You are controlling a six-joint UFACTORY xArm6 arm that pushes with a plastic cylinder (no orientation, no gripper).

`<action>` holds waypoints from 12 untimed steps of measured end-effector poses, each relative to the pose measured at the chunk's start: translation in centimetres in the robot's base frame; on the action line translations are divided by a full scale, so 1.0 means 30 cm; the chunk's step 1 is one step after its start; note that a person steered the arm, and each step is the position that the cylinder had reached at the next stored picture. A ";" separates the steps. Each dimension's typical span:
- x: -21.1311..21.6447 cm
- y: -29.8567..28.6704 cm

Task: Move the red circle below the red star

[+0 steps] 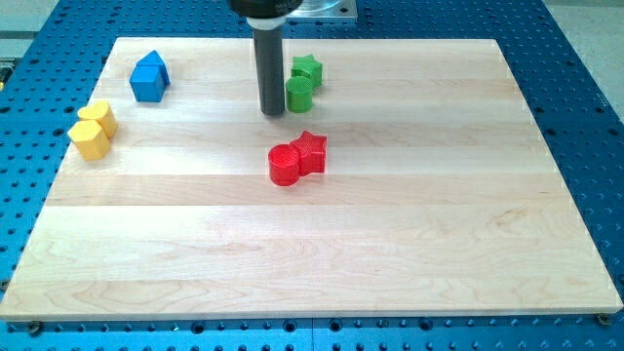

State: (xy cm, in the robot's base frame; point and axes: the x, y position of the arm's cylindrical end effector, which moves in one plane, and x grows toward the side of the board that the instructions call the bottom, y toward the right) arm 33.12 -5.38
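The red circle [284, 166] sits near the middle of the wooden board [322, 253]. It touches the red star [311, 151], which lies up and to its right. My tip [272, 112] stands above both red blocks in the view, a short way up and slightly left of the red circle, apart from it. The tip is just left of the green circle [299, 95], close to it or touching.
A green star [307, 70] sits above and right of the green circle. A blue cube and a blue triangle are at the upper left. Two yellow blocks [98, 117] [89, 139] touch near the left edge.
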 end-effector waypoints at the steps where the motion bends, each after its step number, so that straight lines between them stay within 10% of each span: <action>1: -0.043 0.022; 4: 0.026 -0.034; 5: 0.252 0.161; 6: 0.142 0.413; 7: 0.445 0.318; 9: 0.284 0.146; 10: 0.337 0.193; 12: 0.628 -0.329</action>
State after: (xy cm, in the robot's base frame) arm 51.96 -15.24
